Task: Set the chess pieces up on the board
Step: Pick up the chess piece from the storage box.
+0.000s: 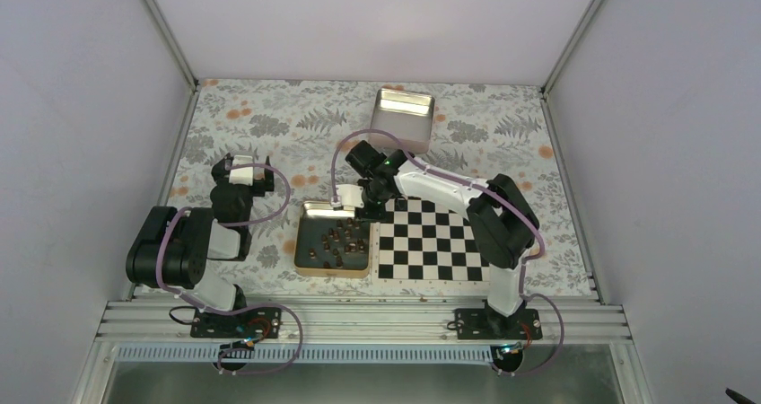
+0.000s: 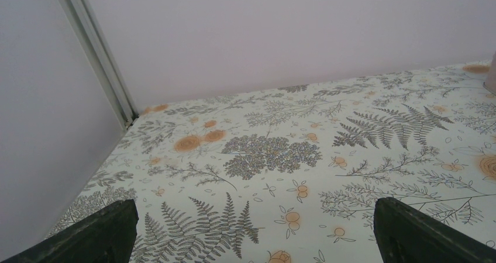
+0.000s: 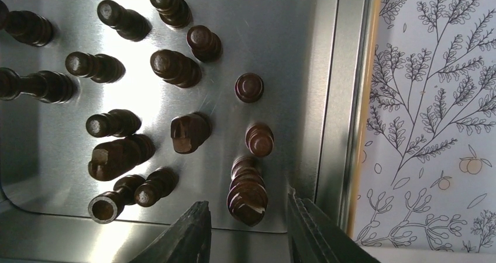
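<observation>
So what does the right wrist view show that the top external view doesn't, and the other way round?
Only the right wrist view: the individual shapes of the dark pieces, and one piece between the right gripper's open fingers, not visibly touched. Only the top external view: the board, the silver tin, and the left gripper away from the tray. Both: that tray holding the chess pieces, on the floral cloth.

Crowded chess pieces point(image 3: 175, 68) and the tray point(image 3: 331, 99) wall closely flank the right gripper point(image 3: 246, 197).
</observation>
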`<state>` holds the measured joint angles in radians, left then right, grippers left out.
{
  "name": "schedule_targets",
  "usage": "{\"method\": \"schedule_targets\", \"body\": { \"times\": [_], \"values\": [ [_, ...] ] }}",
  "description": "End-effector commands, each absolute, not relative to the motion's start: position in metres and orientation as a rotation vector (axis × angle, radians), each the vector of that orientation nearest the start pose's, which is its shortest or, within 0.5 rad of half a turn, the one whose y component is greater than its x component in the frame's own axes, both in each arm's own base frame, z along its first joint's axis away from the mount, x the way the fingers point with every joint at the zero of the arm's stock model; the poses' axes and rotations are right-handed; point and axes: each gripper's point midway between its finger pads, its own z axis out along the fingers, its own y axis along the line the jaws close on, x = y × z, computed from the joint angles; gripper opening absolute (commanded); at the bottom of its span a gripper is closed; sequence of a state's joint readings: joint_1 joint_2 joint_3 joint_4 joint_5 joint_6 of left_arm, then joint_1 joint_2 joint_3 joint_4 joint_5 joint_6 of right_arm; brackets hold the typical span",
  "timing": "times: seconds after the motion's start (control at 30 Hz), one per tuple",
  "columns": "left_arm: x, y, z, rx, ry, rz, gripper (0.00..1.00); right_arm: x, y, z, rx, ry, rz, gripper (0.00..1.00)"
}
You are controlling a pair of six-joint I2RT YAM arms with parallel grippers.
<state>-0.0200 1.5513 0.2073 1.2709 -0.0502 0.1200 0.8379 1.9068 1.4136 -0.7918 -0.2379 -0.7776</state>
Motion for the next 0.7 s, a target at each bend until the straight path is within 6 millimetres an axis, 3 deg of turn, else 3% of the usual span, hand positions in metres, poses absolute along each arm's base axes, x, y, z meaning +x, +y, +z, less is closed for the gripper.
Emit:
{"method": "schedule_targets", "body": {
  "times": [0.0,0.37,0.67],
  "values": [
    [0.375,0.000,0.145,0.072,1.597,0.111,1.00,0.249,0.350,0.066,-2.094,1.898,0.376,0.34],
    [0.376,0.000,0.145,0.073,1.597,0.111,1.00,0.251,0.353,0.059,-2.098,1.906,0.380,0.31],
    [0.376,0.000,0.145,0.072,1.598,0.111,1.00,0.247,0.360,0.070,-2.080,1.884,0.441,0.09]
  ]
}}
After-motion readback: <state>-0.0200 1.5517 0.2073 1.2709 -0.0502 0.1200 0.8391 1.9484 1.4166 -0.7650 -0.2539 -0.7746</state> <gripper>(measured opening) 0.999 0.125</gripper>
